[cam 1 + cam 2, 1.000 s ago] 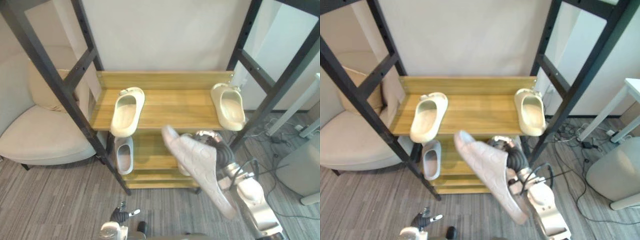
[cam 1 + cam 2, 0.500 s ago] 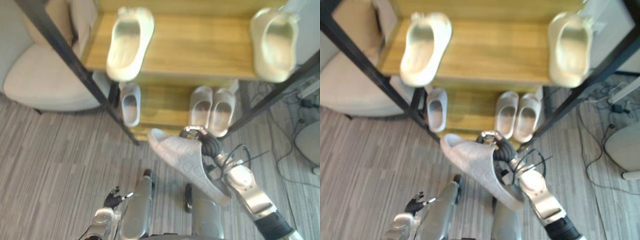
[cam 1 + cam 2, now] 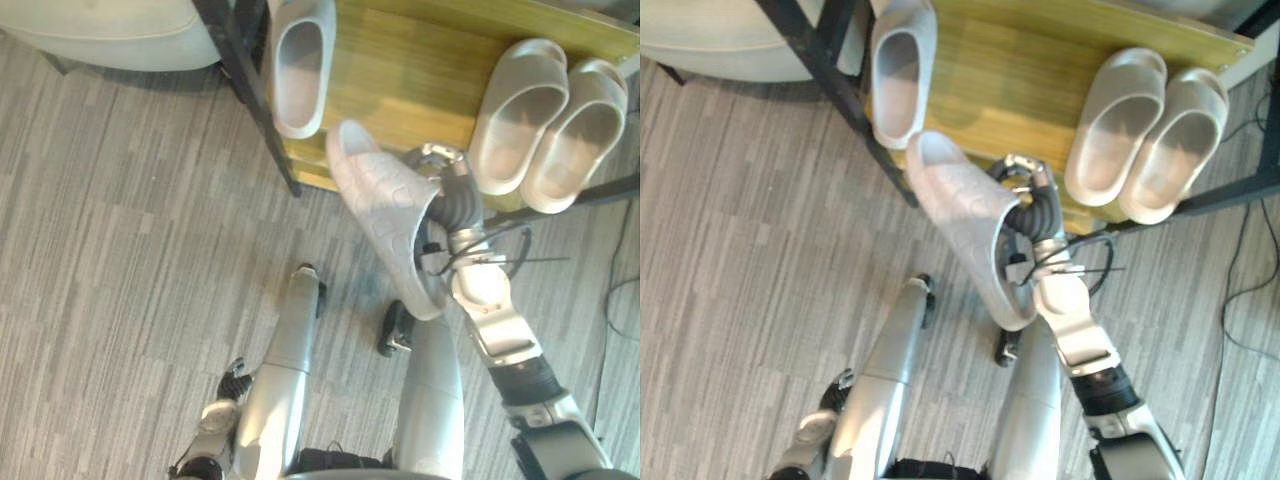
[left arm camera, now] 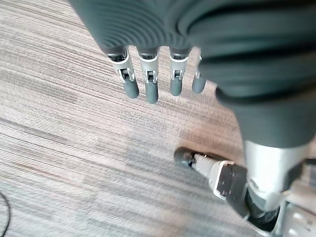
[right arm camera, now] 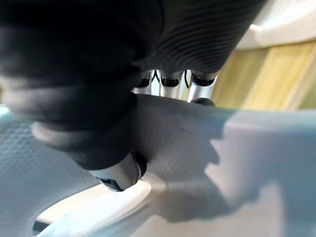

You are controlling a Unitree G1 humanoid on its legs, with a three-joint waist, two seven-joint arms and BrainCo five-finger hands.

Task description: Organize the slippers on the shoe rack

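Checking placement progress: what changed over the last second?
The camera tilted down. The right hand, still shut on the held slipper, brought its toe up to the lower shelf front edge, beside the single slipper. Unchanged: single slipper and pair on the shelf; left hand open, low.

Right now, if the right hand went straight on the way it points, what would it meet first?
Probably the bare wood of the shelf, between the lone grey slipper and the pair of slippers. The right hand grips the held slipper, whose toe leads; depth is unclear.
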